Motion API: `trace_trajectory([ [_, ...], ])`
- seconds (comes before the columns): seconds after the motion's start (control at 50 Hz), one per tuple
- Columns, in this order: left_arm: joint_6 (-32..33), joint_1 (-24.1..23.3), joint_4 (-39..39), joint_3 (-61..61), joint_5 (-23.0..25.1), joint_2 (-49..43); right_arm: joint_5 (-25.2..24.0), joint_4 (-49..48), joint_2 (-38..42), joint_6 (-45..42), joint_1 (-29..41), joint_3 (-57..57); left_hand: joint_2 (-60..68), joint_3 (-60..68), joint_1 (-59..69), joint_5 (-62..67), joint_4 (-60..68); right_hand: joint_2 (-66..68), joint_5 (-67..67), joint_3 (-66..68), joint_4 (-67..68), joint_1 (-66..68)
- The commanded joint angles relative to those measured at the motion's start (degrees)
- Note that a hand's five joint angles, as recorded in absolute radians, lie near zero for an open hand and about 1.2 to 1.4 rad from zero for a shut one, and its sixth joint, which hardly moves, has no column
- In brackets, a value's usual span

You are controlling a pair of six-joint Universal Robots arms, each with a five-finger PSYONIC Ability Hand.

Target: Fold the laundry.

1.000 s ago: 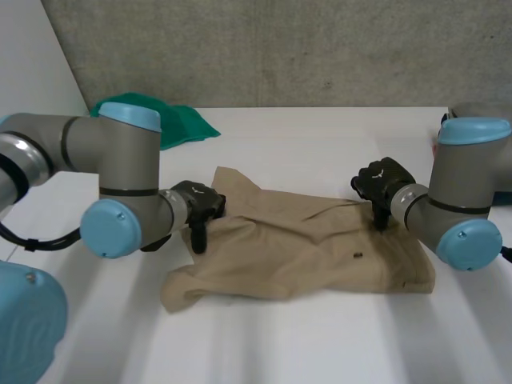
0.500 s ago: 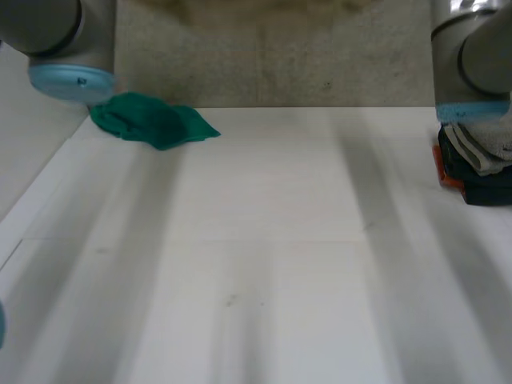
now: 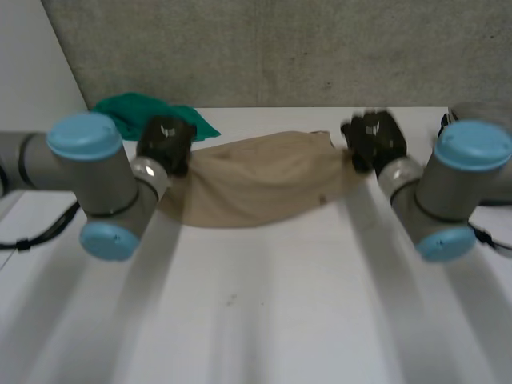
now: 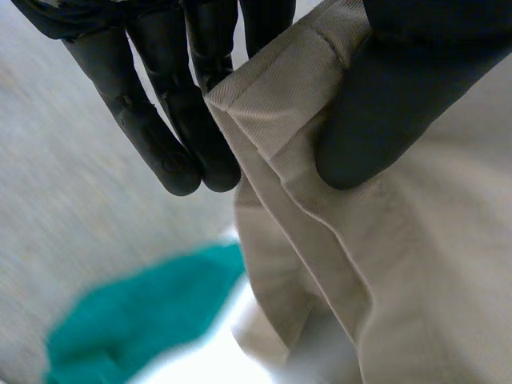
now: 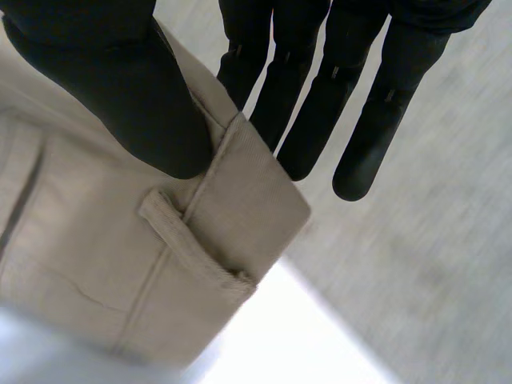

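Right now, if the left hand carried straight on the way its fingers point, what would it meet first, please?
Probably the green cloth, which lies beyond the fingertips of the left hand. Depth is unclear, so it might pass over it. The hand pinches the tan garment.

Left arm (image 3: 88, 180) reaches forward from left side, elbow bent, wrist turned inward. Left hand (image 3: 166, 142) pinches beige cloth (image 3: 256, 180) at its left end: thumb (image 4: 400, 88) on one face, straight fingers (image 4: 172, 128) behind the edge. Right arm (image 3: 448, 192) mirrors it from right side. Right hand (image 3: 372, 138) pinches cloth's right end, thumb (image 5: 128, 88) pressed on top, fingers (image 5: 320, 104) straight behind. Hands well apart, at about same height.
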Motion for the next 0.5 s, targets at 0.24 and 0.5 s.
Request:
trace_trajectory([
  [0.24, 1.3, -0.9, -16.1, -10.6, 0.3, 12.6, -0.3, 15.9, -12.4, -2.5, -1.3, 14.7, -37.8, -37.8, -36.6, -36.2, -37.8, 12.9, 13.5, 12.0, 11.4, 16.0],
  [0.5, 5.5, -2.5, -11.1, -16.8, 1.2, 10.7, 0.2, 17.3, -12.8, -0.5, -2.4, 15.8, -22.0, -22.0, -20.8, -20.4, -22.1, 12.9, 13.5, 12.0, 11.4, 16.0],
])
